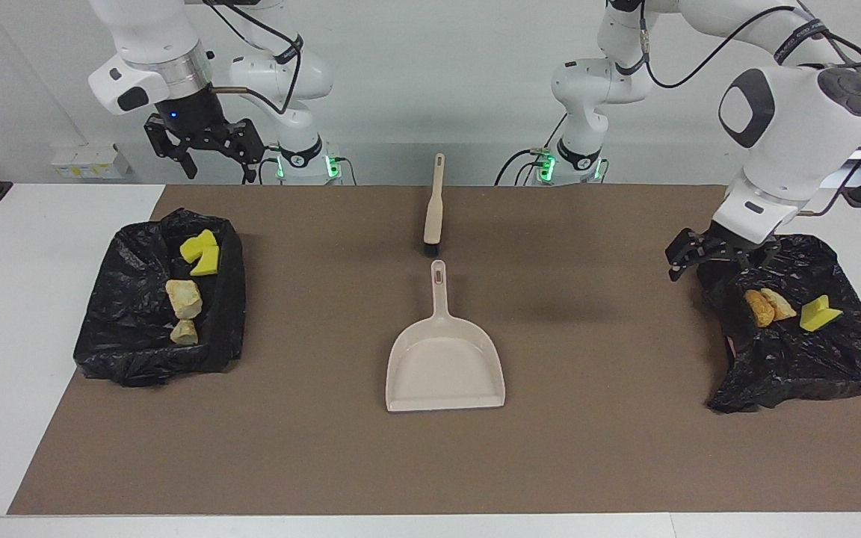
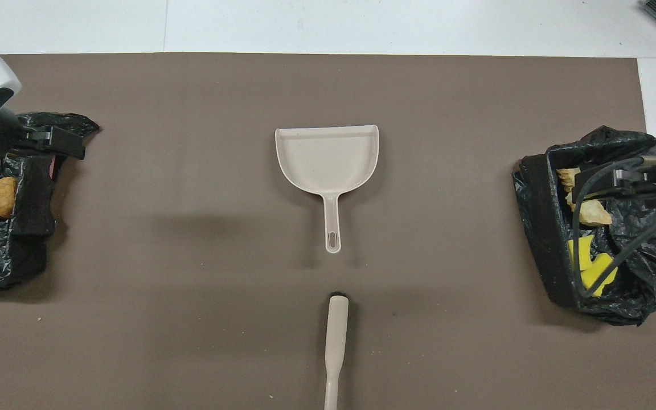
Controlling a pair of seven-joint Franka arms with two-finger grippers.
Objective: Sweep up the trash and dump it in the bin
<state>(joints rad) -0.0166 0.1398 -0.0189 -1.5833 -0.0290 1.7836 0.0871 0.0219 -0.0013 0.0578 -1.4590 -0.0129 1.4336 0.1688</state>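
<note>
Your left gripper (image 1: 707, 258), jaws open, hangs over bin (image 1: 841, 373) rim; right gripper (image 1: 202, 146) open too; mat (image 1: 587, 448) mid holds dustpan (image 1: 444, 366).

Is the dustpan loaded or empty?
Empty. The beige dustpan lies flat on the brown mat, and both views show a bare scoop with no trash in it.

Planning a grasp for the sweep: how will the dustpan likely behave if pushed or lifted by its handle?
The dustpan looks like thin moulded plastic, so probably light and stiff. It lies flat on the brown mat with nothing in it, so a sideways push would likely slide it rather than tip it. Held by its narrow handle, the wide scoop may sag or swing.
</note>
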